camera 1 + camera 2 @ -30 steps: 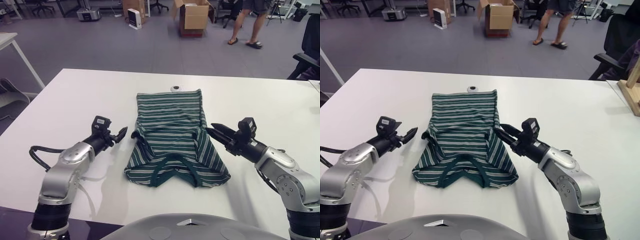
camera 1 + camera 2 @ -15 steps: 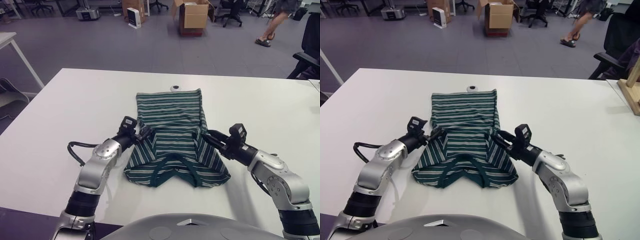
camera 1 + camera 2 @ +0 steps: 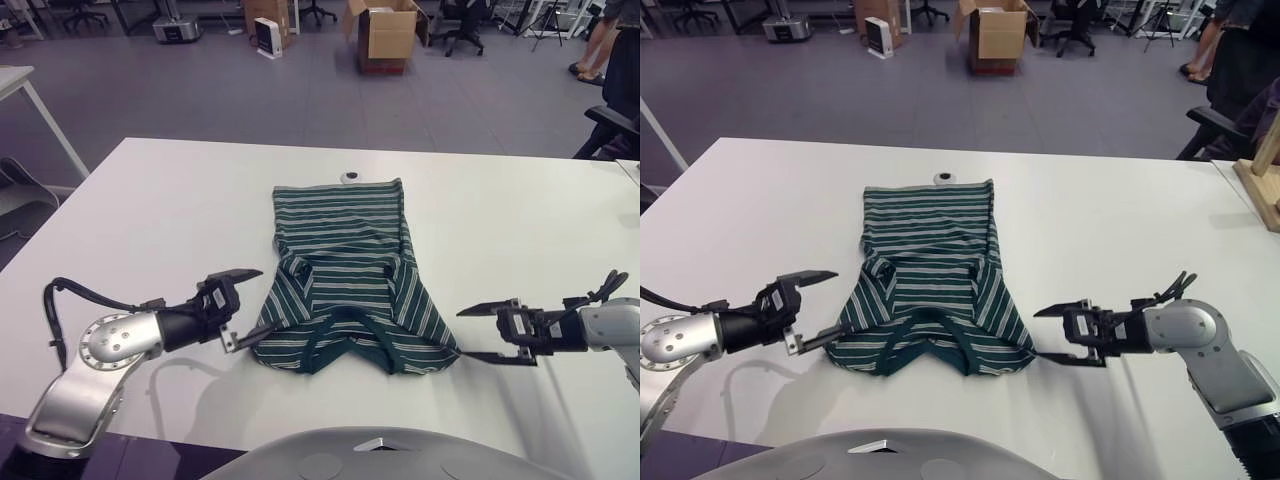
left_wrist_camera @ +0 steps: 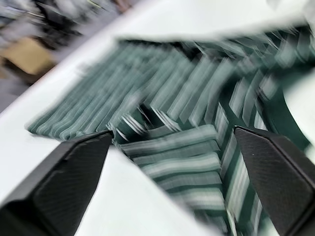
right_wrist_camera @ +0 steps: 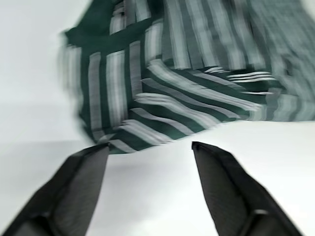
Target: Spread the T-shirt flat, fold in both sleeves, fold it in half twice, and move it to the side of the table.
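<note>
1. The green cotton T-shirt with white stripes point(image 3: 345, 270) lies in the middle of the white table point(image 3: 150, 200). Its collar faces the near edge and its hem the far edge. Both sleeves look already folded in over the body, so it forms a long strip that is wider at the shoulders.
2. I'd say it is light, limp and wrinkly. It will sag and slide on the smooth tabletop, and the folded sleeves could flop out if it is lifted by one layer only.
3. The best places to take hold seem to be the two near shoulder corners. A pinch there should go through all the layers, so the collar end can be carried over towards the hem.
4. The left gripper point(image 3: 245, 303) is at the near-left shoulder corner with its jaws wide apart and nothing between them. Its lower finger is at the cloth edge; I cannot tell whether it touches.
5. The right gripper point(image 3: 470, 334) is also spread wide and empty, with its lower tip just beside the near-right corner.
6. A small round pale object point(image 3: 350, 177) rests on the table at the far hem.
7. A brown cardboard box point(image 3: 385, 35) stands on the floor well beyond the table.
</note>
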`<move>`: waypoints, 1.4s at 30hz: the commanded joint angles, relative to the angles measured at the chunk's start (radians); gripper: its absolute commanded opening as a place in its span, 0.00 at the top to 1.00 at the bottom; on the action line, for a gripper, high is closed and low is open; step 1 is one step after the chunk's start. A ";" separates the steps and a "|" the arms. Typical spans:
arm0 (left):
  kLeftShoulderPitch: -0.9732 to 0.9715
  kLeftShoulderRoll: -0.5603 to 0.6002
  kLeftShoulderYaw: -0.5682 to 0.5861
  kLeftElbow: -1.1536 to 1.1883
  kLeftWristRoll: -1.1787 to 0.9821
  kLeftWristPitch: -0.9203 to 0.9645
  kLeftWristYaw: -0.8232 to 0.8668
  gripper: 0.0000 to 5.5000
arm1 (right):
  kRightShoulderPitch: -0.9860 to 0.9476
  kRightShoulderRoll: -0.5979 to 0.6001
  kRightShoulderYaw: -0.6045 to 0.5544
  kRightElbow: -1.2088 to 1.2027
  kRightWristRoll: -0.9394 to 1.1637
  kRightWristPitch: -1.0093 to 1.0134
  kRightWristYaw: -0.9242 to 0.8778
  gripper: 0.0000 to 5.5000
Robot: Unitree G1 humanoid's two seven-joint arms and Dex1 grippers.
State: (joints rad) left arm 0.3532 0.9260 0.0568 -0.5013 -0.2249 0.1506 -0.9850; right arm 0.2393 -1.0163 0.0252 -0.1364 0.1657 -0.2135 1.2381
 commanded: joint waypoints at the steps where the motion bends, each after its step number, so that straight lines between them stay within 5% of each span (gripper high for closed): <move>1: 0.052 0.096 -0.048 0.001 0.024 -0.071 -0.142 0.07 | -0.024 0.029 0.069 0.054 -0.101 -0.117 -0.022 0.40; 6: -0.010 0.067 -0.178 0.076 0.219 -0.196 -0.102 0.06 | -0.079 0.072 0.139 0.122 -0.213 -0.167 -0.099 0.51; 20: -0.125 0.016 -0.276 0.237 0.366 -0.299 -0.003 0.53 | -0.148 0.058 0.188 0.127 -0.198 -0.160 -0.085 0.99; 30: -0.117 0.023 -0.345 0.369 0.342 -0.277 -0.049 0.87 | -0.167 0.056 0.193 0.080 -0.106 -0.089 -0.033 0.99; 34: -0.033 0.116 -0.276 0.135 0.112 -0.167 -0.149 1.00 | -0.122 -0.055 0.126 -0.073 0.107 0.122 0.104 0.99; 39: 0.021 0.320 0.029 -0.212 -0.346 0.132 -0.316 1.00 | 0.024 -0.317 -0.138 -0.280 0.502 0.420 0.345 0.99; 42: -0.274 0.349 0.036 -0.178 -0.532 0.253 -0.370 1.00 | -0.224 -0.371 -0.100 -0.181 0.636 0.532 0.376 0.99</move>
State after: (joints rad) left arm 0.2791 1.2555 0.1007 -0.7166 -0.6852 0.3430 -1.3273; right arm 0.2035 -1.3664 -0.1112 -0.3868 0.7492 0.2564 1.6072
